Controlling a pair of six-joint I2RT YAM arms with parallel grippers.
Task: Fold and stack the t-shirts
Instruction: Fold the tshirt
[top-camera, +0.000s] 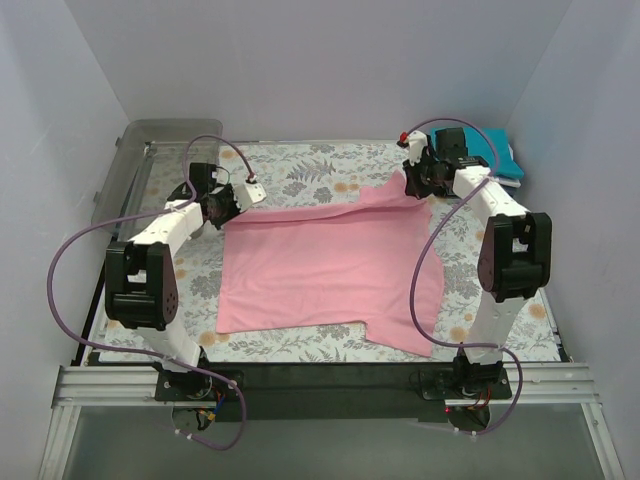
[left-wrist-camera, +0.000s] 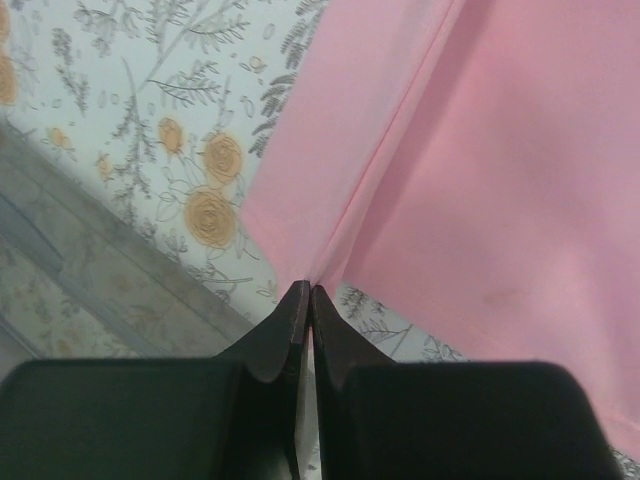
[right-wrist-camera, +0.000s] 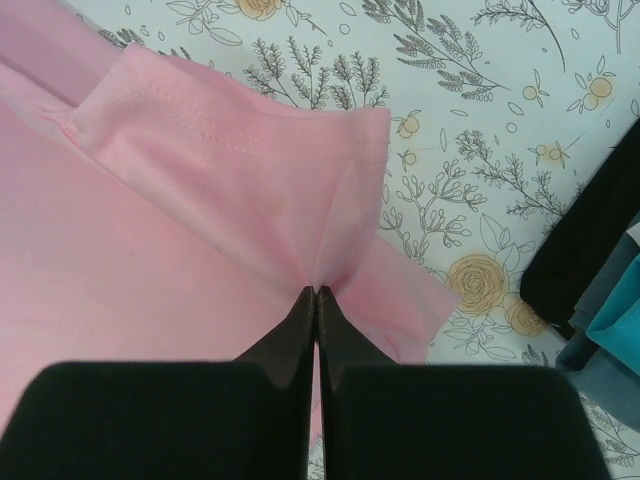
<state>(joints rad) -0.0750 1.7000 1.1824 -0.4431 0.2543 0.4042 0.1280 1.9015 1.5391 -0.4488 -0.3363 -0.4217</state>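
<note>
The pink t-shirt (top-camera: 325, 265) lies spread on the floral table cloth, mid-table. My left gripper (top-camera: 228, 209) is shut on the pink shirt's far left corner (left-wrist-camera: 330, 200), the cloth pinched at its tips. My right gripper (top-camera: 414, 186) is shut on the shirt's far right part by the sleeve (right-wrist-camera: 250, 170). A stack of folded shirts (top-camera: 485, 152), teal on top, sits at the far right corner; in the right wrist view its dark, grey-blue and teal edges (right-wrist-camera: 600, 260) show at the right.
A clear plastic bin (top-camera: 150, 160) stands at the far left edge of the table. White walls enclose the table on three sides. Purple cables loop off both arms.
</note>
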